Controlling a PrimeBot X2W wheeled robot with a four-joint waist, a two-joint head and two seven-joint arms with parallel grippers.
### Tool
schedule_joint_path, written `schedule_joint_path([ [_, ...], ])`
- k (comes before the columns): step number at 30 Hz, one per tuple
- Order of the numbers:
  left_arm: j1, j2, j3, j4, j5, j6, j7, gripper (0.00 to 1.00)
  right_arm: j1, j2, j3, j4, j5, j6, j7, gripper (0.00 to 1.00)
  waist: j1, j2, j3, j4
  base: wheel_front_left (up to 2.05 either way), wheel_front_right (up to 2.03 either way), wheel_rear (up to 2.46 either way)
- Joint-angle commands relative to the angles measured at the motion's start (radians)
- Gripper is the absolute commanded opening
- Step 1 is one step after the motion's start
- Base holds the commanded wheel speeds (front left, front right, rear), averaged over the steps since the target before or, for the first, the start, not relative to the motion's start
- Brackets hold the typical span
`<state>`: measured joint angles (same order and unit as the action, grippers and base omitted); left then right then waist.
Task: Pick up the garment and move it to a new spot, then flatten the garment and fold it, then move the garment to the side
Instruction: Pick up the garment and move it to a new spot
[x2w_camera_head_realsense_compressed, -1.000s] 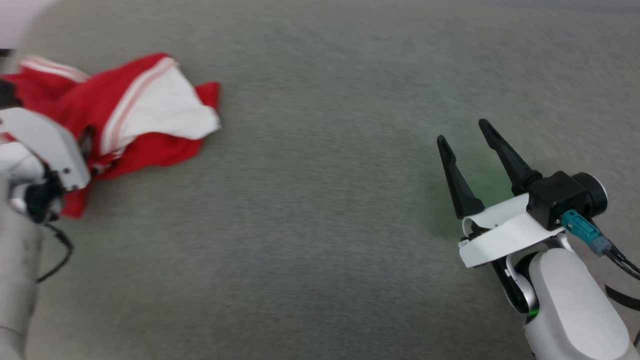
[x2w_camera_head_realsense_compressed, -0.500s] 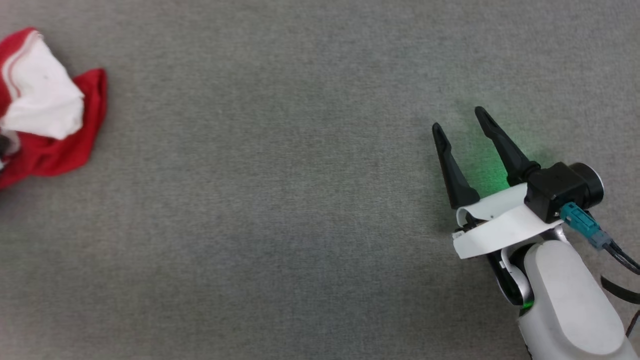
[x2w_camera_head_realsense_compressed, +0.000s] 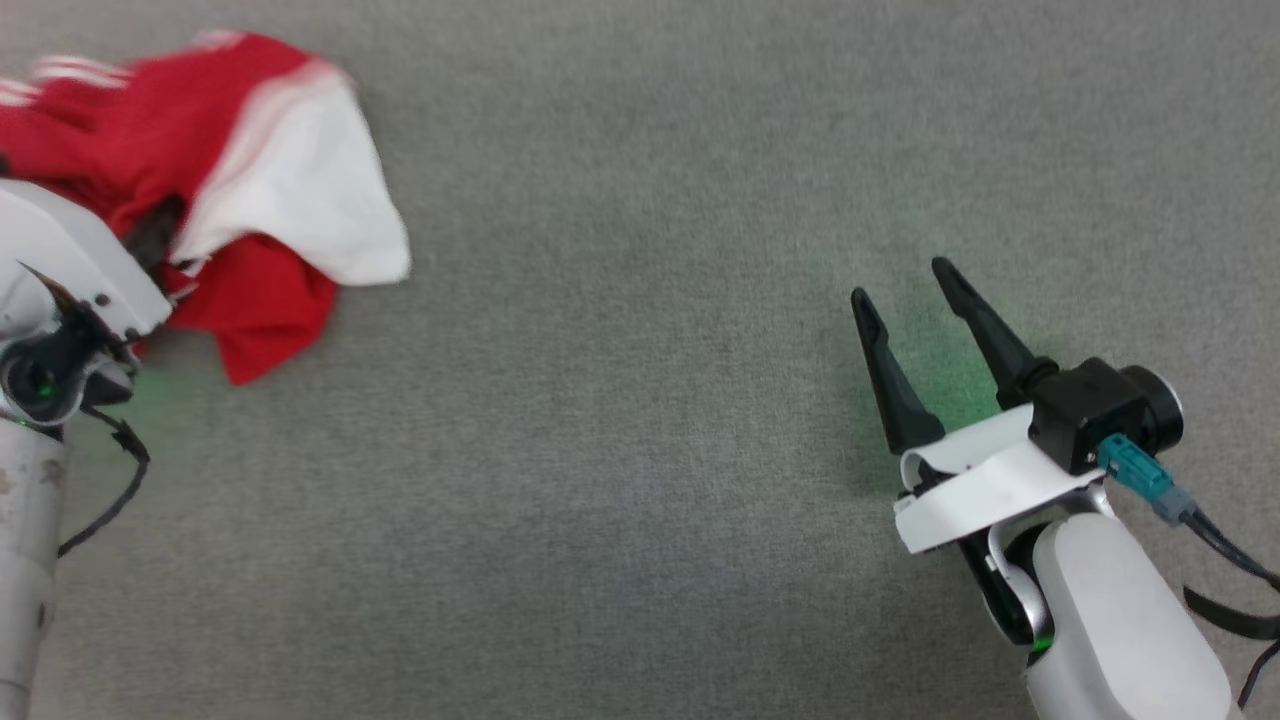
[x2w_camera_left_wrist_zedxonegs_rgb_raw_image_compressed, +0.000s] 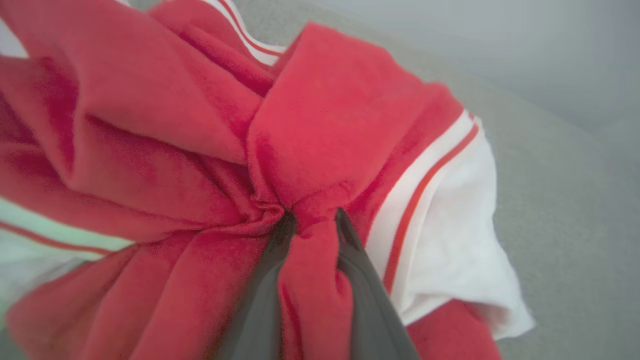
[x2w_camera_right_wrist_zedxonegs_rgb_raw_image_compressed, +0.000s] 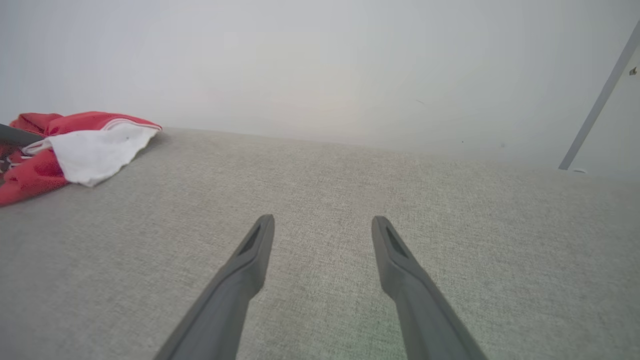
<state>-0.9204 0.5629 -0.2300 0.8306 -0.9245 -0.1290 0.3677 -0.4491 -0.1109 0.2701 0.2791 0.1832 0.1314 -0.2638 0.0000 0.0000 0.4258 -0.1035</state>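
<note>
The garment (x2w_camera_head_realsense_compressed: 262, 190), a red T-shirt with a white sleeve and red-and-white striped trim, lies bunched at the far left of the grey cloth-covered bench (x2w_camera_head_realsense_compressed: 620, 420) in the head view. Its cloth is blurred there, and no lettering on it can be read. In the left wrist view the left gripper (x2w_camera_left_wrist_zedxonegs_rgb_raw_image_compressed: 314, 218) has its two dark fingers (x2w_camera_left_wrist_zedxonegs_rgb_raw_image_compressed: 367, 305) closed on a gathered fold of the garment's (x2w_camera_left_wrist_zedxonegs_rgb_raw_image_compressed: 330, 105) red cloth. The fold is pinched between the tips, creases fan out from that point, and the white sleeve with its striped band hangs just to the right of the fingers. In the head view the left arm's pale wrist housing (x2w_camera_head_realsense_compressed: 75, 270) sits at the left edge, angled up toward the cloth, with a dark cable (x2w_camera_head_realsense_compressed: 110, 500) looping below it. The right gripper (x2w_camera_head_realsense_compressed: 900, 282) is well apart from the garment, at the lower right, with its forearm rising from the bottom corner and tilted toward upper left. Its fingers are spread apart and hold nothing. A teal connector (x2w_camera_head_realsense_compressed: 1135, 478) is plugged into the black camera block (x2w_camera_head_realsense_compressed: 1090, 410) on that wrist, and a faint green glow (x2w_camera_head_realsense_compressed: 955, 385) lies on the bench just beside the fingers. In the right wrist view the right gripper's (x2w_camera_right_wrist_zedxonegs_rgb_raw_image_compressed: 324, 220) fingers hover low over bare bench (x2w_camera_right_wrist_zedxonegs_rgb_raw_image_compressed: 325, 170), with the garment (x2w_camera_right_wrist_zedxonegs_rgb_raw_image_compressed: 92, 147) far off at the left edge before a pale wall (x2w_camera_right_wrist_zedxonegs_rgb_raw_image_compressed: 320, 65).
</note>
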Motion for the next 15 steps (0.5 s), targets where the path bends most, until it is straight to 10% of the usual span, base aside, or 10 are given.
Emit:
schedule_joint_path([
  [1, 0.016, 0.020, -0.006, -0.028, -0.018, -0.002, -0.004, 0.00, 0.017, 0.004, 0.002, 0.001, 0.007, -0.001, -0.001, 1.00, 0.0000, 0.0000, -0.079, 0.030, 0.00, 0.00, 0.00],
  [15, 0.100, -0.091, -0.198, -0.470, -0.120, 0.006, 0.149, 0.00, 0.097, 0.027, -0.077, -0.024, 0.036, -0.001, -0.001, 1.00, 0.0000, 0.0000, -0.134, -0.032, 0.00, 0.00, 0.00],
])
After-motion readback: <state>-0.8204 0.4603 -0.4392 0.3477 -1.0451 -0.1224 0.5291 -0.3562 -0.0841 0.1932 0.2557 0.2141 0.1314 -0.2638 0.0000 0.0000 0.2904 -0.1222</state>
